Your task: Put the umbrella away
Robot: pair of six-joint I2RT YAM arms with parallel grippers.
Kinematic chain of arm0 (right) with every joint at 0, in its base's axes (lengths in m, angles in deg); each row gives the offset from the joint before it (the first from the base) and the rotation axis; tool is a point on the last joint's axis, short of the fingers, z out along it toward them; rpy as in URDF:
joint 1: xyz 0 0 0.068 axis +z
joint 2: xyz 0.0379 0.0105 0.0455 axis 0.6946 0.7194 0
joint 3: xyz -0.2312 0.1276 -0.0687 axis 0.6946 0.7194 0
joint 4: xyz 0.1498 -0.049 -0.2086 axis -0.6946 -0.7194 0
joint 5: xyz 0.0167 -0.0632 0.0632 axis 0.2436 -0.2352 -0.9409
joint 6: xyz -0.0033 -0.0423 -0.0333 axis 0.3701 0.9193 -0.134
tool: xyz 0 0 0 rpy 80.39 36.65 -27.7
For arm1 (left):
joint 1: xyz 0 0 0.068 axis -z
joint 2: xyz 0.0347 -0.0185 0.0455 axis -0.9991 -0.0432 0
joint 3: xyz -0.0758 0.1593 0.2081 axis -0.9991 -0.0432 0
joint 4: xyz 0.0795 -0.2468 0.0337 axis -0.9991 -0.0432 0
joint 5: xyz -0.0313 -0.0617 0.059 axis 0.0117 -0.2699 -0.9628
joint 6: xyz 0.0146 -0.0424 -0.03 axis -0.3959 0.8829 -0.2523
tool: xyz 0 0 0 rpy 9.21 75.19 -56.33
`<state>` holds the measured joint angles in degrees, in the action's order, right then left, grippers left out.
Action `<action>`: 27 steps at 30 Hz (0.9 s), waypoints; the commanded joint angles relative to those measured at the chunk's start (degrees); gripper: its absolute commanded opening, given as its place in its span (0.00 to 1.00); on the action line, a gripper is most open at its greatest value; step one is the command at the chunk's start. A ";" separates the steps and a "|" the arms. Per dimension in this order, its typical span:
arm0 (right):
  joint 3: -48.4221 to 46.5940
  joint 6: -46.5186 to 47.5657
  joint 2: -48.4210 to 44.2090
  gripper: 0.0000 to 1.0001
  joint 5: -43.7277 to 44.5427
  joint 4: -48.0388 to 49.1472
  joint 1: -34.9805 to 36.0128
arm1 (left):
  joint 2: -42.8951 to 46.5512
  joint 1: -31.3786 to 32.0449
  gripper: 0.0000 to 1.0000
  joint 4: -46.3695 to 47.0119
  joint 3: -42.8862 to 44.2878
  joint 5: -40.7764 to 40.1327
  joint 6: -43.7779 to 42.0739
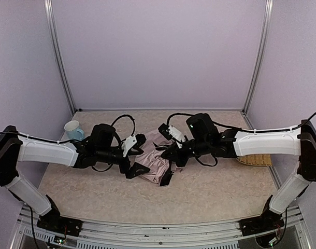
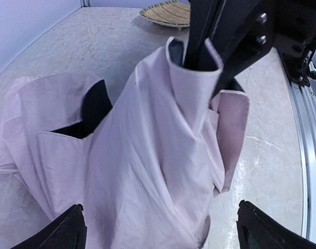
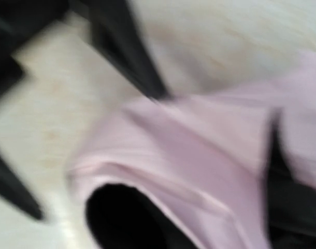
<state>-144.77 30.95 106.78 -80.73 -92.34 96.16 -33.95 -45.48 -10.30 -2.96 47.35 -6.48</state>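
1. Black fingertips (image 2: 62,231) of the left gripper (image 2: 160,236) sit at the two lower corners of its wrist view. They are spread to full width, with nothing clamped between them.
2. Between and just ahead of those fingertips lies the umbrella (image 2: 147,155). It is a crumpled pale pink canopy with black lining showing in the folds, and it rests on the table (image 2: 70,46).
3. Ahead of the left gripper, the right gripper (image 2: 196,52) reaches in from above. Its jaws are closed, with the tips buried in a fold of the pink fabric. The fabric rises in a peak to meet them.
4. Right wrist view is blurred. Pink fabric and black lining close under that hand can be made out.
5. Beyond the right gripper, seen from the left hand, a woven mat (image 2: 166,13) lies on the table, apart from the umbrella.
6. Behind the left gripper, beside its forearm, a pale blue cup (image 1: 72,129) stands upright.
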 commanded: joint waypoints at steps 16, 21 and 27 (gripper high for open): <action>17.02 -4.68 -14.96 0.03 -28.39 16.32 -22.74 | -7.54 0.04 0.00 2.51 2.04 1.84 -3.51; 15.64 -3.85 -14.46 0.31 -6.48 4.83 -25.44 | -8.33 -0.29 0.00 3.84 2.65 2.61 -1.09; 22.69 -1.16 -20.68 0.54 -2.31 7.67 -13.65 | -10.48 -0.46 0.00 1.74 6.42 1.53 1.09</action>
<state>-126.78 27.69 91.53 -88.88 -84.98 73.65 -42.78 -45.59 -6.43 0.56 50.15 -7.49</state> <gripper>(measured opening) 0.495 0.020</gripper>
